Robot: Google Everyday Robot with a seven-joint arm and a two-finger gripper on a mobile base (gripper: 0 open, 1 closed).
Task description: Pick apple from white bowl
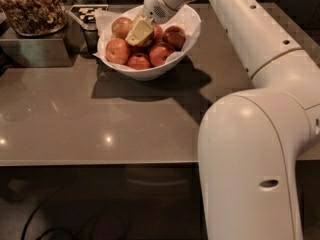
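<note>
The white bowl (193, 30) stands at the back of the brown table, lined with white paper and piled with apples. The palest apple (121, 27), yellowish-tan with a red blush, lies at the bowl's back left. Darker red apples (118, 50) fill the front and right. My gripper (140, 32), with pale yellowish tips, reaches down from the upper right into the middle of the pile, right beside the pale apple and against the apples there. What lies under the tips is hidden.
A clear container of brown snacks (31, 9) sits on a grey metal box (35, 51) at the back left. A black-and-white marker card (88, 11) lies to the back left of the bowl. My white arm and base (250, 159) fill the right side. The tabletop (100, 119) stretches to the front edge.
</note>
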